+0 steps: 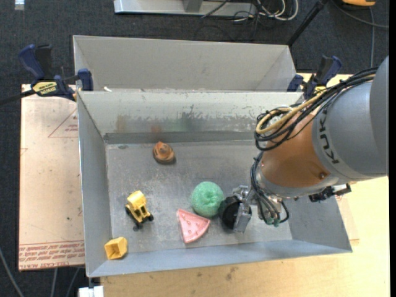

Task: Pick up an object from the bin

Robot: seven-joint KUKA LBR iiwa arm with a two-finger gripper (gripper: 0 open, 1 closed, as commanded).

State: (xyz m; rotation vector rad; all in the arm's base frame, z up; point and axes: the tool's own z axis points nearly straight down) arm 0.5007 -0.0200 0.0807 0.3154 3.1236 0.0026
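Down low at the near right of the grey metal bin (185, 178), gripper (240, 215), spread impossible to tell; just left, a green rounded ball (207, 198), then a pink wedge-shaped slice (192, 225) nearer. Likely mid-approach; next, centring on one thing and closing

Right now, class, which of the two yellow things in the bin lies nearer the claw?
The yellow toy truck, on the bin floor left of centre. The small yellow block sits farther from the claw, in the near-left corner.
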